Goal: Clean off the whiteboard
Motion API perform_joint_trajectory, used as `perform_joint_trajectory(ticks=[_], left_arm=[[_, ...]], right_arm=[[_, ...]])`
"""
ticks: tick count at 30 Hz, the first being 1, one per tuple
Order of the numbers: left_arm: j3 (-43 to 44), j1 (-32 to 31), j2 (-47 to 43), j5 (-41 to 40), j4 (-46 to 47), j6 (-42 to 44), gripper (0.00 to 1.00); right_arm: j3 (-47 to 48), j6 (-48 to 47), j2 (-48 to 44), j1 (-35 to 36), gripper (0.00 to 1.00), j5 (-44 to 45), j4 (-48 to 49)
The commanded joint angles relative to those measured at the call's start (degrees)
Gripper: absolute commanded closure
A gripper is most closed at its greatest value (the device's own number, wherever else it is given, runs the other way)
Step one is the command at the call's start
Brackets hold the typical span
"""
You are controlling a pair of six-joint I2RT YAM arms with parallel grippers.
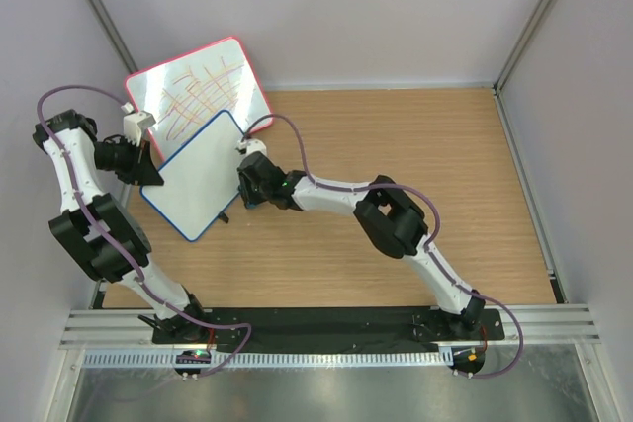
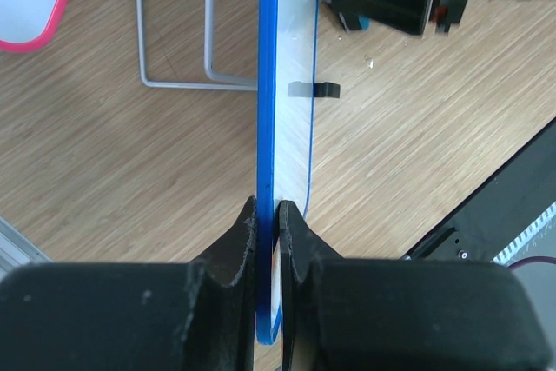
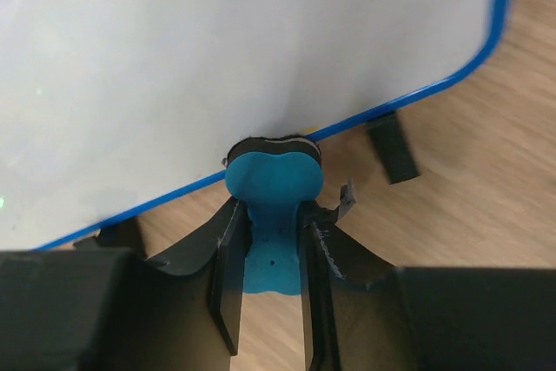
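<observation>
The whiteboard (image 1: 201, 177), blue-framed with a clean white face, stands tilted on the wooden table. My left gripper (image 1: 156, 173) is shut on its left edge. In the left wrist view the board is edge-on (image 2: 268, 84), with the left gripper (image 2: 267, 215) pinching the blue frame. My right gripper (image 1: 247, 181) is at the board's right edge, shut on a blue eraser (image 3: 274, 184). The right wrist view has the eraser's dark pad touching the whiteboard (image 3: 217, 58) at its blue rim, between the fingers of the right gripper (image 3: 271, 215).
A larger red-framed board (image 1: 203, 81) covered in scribbles leans behind the whiteboard at the back left. A bent metal wire stand (image 2: 174, 84) lies on the table behind the whiteboard. Small black feet (image 3: 391, 147) stick out under its rim. Walls close in on both sides.
</observation>
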Motion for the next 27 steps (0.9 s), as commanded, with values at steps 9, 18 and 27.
perform_joint_trajectory(ticks=[9,18,27], left_arm=[[0.78,0.36,0.31,-1.81,-4.72,2.75,1.00],[2.27,0.27,1.19,-1.55,-4.89,2.14,1.00],[2.89,-0.35,1.89,-1.02,-2.43,-1.37,1.00]], right_arm=[[4.47,-8.27,-0.50,4.42,0.99,3.94,-4.30],[2.71,-6.33,-3.67,-3.58,0.99,7.64,-4.48],[-7.64,-8.27,-14.80,-4.11,0.99,-1.67,5.52]])
